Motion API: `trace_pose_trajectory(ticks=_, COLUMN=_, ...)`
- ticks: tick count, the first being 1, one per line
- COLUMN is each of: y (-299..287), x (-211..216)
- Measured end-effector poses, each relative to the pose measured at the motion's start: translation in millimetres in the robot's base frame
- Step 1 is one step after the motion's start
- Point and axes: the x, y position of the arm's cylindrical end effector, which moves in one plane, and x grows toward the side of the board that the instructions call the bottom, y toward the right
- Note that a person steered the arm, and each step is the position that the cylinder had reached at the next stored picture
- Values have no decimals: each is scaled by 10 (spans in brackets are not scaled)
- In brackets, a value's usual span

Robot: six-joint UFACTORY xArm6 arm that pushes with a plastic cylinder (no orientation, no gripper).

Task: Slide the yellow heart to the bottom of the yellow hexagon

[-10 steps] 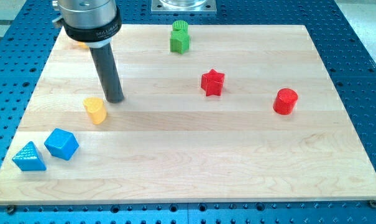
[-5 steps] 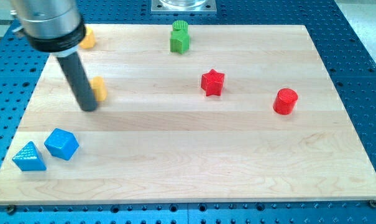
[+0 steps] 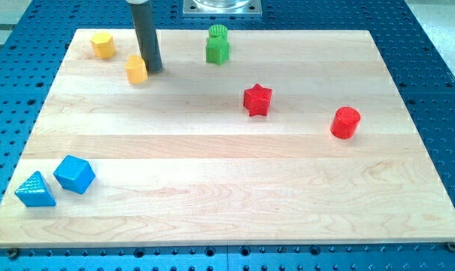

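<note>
The yellow heart (image 3: 136,69) lies near the board's top left. The yellow hexagon (image 3: 101,44) sits further up and to the left, near the top-left corner, apart from the heart. My tip (image 3: 153,69) rests on the board right against the heart's right side. The rod rises straight up out of the view's top.
A green block (image 3: 218,45) stands at the top centre. A red star (image 3: 257,100) lies right of centre and a red cylinder (image 3: 345,122) further right. A blue cube (image 3: 74,174) and a blue triangle (image 3: 35,189) sit at the bottom left of the wooden board (image 3: 227,188).
The yellow heart has moved up the board, from left of centre to near the top left. My tip went from the heart's right, round its left, back to its right side.
</note>
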Motion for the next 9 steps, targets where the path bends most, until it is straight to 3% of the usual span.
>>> trace_pose_trajectory(ticks=2, y=-725, x=73)
trace_pose_trajectory(ticks=3, y=-1004, x=557)
trace_pose_trajectory(ticks=4, y=-1325, x=756)
trace_pose_trajectory(ticks=5, y=-1405, x=194)
trace_pose_trajectory(ticks=6, y=-1341, x=-36)
trace_pose_trajectory(ticks=9, y=-1257, x=-197)
